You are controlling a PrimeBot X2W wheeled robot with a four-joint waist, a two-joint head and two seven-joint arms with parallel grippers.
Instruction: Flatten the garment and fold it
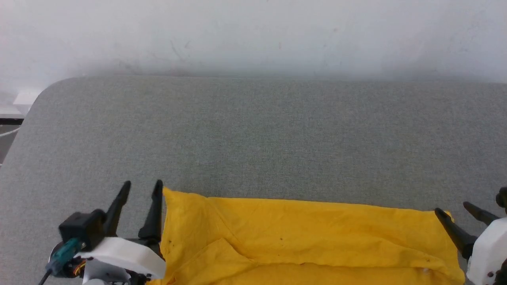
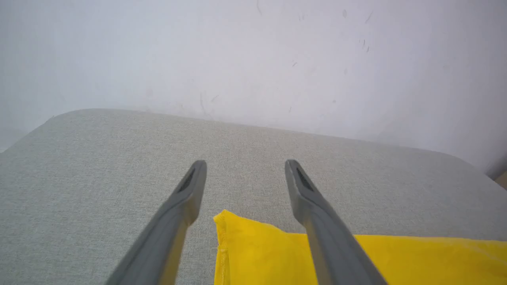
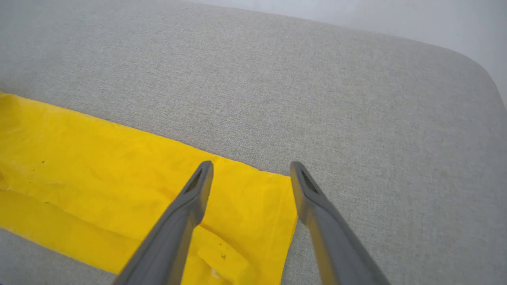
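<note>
Tabletop (image 1: 253, 130): grey.
Garment (image 1: 301, 233): yellow strip along near edge.
Left gripper (image 1: 142, 183), right gripper (image 1: 451, 207): spread, empty, at its far corners, likely to pinch.

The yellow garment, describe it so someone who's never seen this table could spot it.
A grey fabric-covered table stands against a pale wall. At its near edge, between the open left gripper and open right gripper, lies a bright yellow cloth garment, spread wide with creases and folded layers. It is the one coloured thing on the grey surface.
</note>
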